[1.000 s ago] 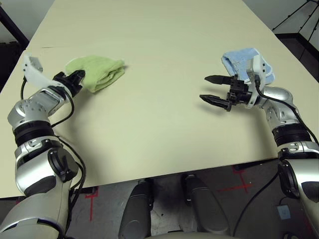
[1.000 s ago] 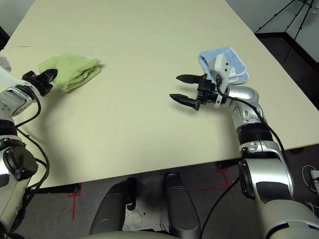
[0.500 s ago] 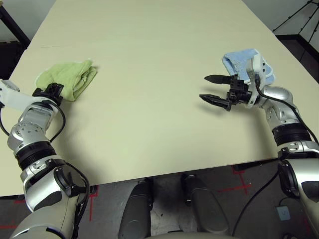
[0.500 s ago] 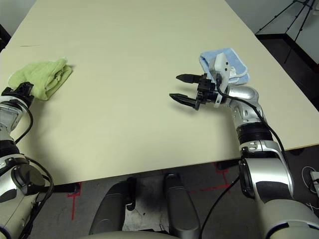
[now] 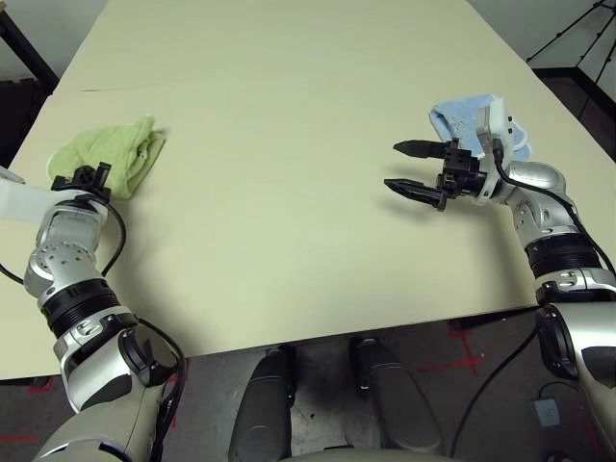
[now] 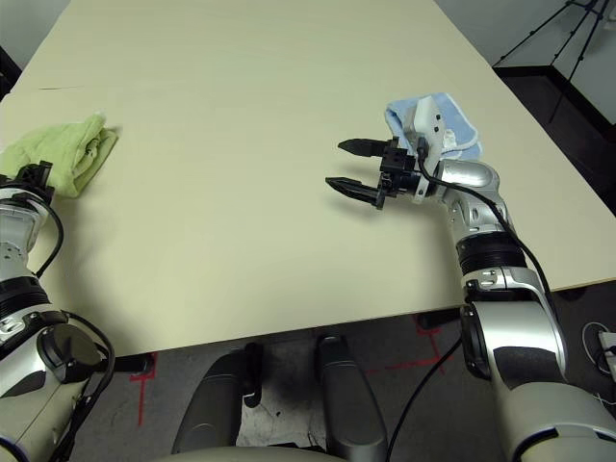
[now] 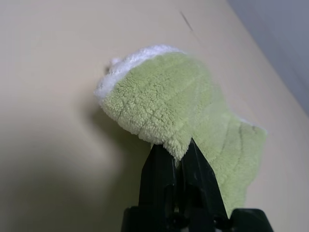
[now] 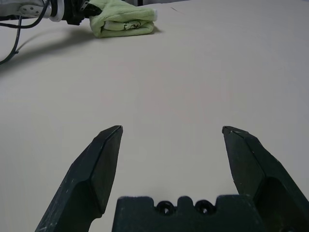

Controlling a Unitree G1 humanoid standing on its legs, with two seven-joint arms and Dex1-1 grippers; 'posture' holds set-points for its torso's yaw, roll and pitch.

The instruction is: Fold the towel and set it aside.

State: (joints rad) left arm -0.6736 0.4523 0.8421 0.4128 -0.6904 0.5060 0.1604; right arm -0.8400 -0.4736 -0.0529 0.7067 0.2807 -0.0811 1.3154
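In the left eye view, the towel (image 5: 108, 154) lies folded into a thick green bundle at the far left of the tabletop (image 5: 279, 212), close to its left edge, and the left tool (image 5: 85, 177) sits at the bundle's near corner with its black fingers pressed together on the cloth. Well apart on the right, the right tool (image 5: 408, 167) hovers above the bare tabletop, pointing left, its two fingers spread wide with nothing between them; a folded light-blue cloth (image 5: 462, 114) lies just beyond that wrist near the right edge. The right eye view gives the same layout, with the towel (image 6: 60, 152) at the picture's left margin. In the left wrist view, the left tool (image 7: 178, 157) pinches a fluffy corner of the towel (image 7: 159, 101), whose white stitched edging shows along the far fold, and the rest of the bundle rests on the tabletop. In the right wrist view, the right tool (image 8: 171, 145) stands spread over empty tabletop, and far across it the towel (image 8: 124, 18) lies with the left tool (image 8: 83, 13) at its end.
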